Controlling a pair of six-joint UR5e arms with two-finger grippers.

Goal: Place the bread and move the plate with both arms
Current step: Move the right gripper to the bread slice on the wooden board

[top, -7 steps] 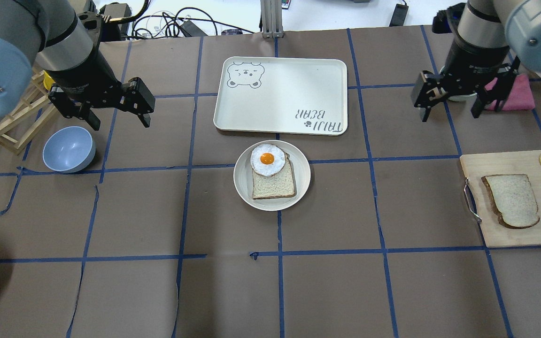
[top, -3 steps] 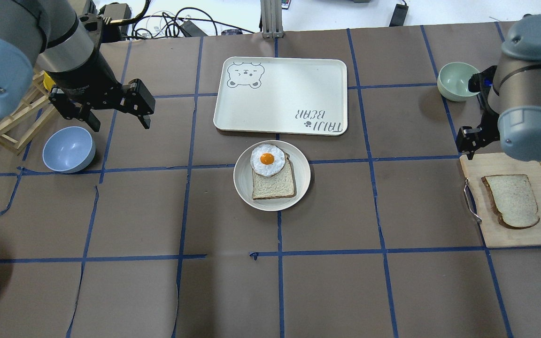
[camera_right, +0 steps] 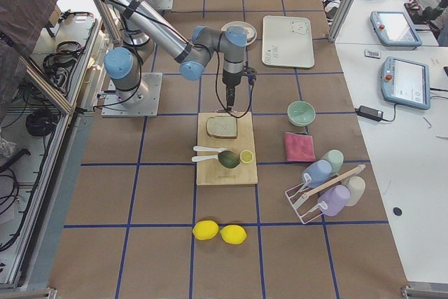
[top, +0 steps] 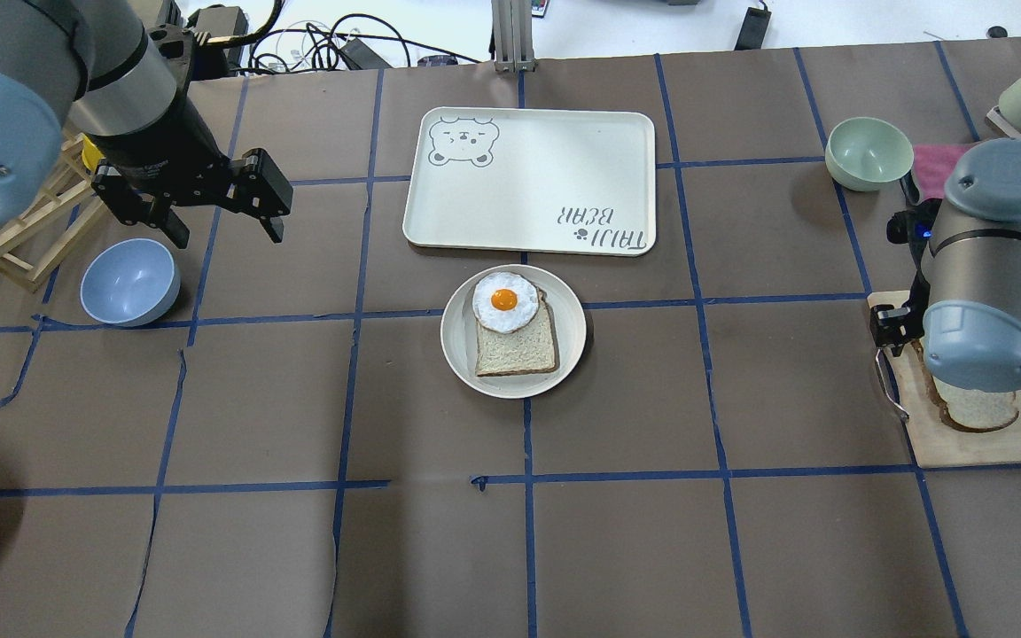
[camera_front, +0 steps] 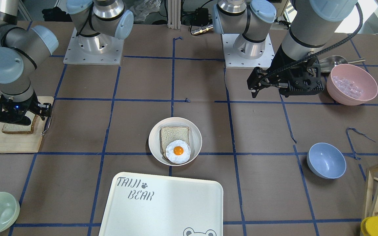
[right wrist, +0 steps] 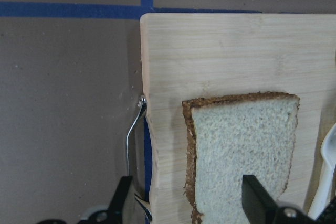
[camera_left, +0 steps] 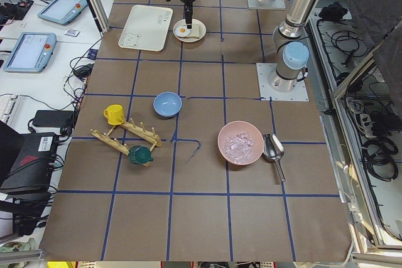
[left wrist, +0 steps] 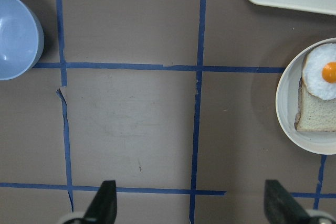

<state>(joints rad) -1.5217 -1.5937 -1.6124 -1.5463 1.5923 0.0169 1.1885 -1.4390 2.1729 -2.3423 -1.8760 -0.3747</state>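
Though splayed wide, right gripper (right wrist: 189, 196) above bread (right wrist: 241, 140)

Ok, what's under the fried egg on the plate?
A light-crusted bread slice, lying flat in the plate. The fried egg covers one end of it, so most of that end cannot be seen.

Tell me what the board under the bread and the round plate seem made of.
Board: pale wood, likely bamboo, matte, fine grain showing; its handle looks like shiny metal wire. Plate: cream, smooth, faint sheen; plastic or glazed ceramic, can't tell.
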